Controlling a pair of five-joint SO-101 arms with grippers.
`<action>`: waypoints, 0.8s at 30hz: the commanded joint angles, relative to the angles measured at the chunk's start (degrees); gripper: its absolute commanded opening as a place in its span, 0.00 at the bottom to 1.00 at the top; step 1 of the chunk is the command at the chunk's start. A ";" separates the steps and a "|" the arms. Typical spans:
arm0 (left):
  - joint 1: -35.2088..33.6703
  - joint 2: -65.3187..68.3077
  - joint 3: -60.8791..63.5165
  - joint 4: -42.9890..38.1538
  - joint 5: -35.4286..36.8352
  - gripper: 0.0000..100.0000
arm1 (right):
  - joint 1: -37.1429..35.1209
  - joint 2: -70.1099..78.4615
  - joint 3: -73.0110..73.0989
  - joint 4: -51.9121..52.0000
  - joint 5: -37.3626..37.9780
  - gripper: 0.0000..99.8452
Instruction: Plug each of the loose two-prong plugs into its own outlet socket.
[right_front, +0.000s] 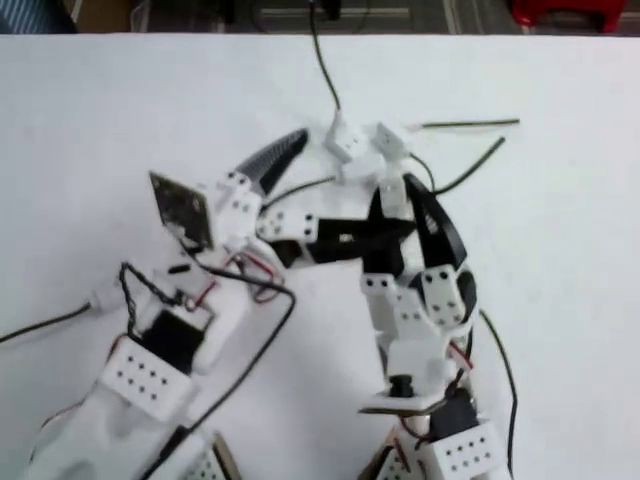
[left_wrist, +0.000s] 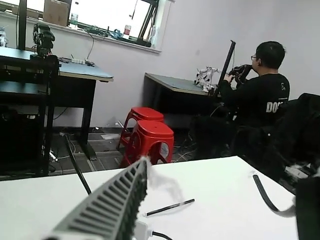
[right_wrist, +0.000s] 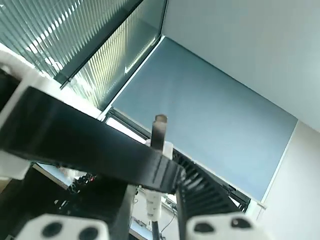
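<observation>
Claws meet above the white tabletop's (right_front: 100, 100) middle.
The right claw (right_wrist: 177, 180) clenches a white two-prong plug (right_wrist: 161, 147); the left claw (left_wrist: 215, 200) stands released, jaws wide.

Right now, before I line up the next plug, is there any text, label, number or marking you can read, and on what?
No text can be read anywhere; nothing to quote.
plug: white body and metal prong, no marking visible.
white connector blocks: no print that can be made out.
red stool: a round sticker, too small to read.
</observation>
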 joint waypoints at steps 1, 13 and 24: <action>-1.89 1.10 -2.90 -0.09 0.26 0.58 | -0.57 -1.54 0.26 0.31 -0.18 0.02; 2.86 -4.53 -4.31 16.70 0.18 0.58 | 0.48 -1.01 0.26 0.31 -0.18 0.02; 3.12 -16.48 -0.62 18.73 0.09 0.54 | 0.57 -1.45 0.26 0.31 -0.18 0.02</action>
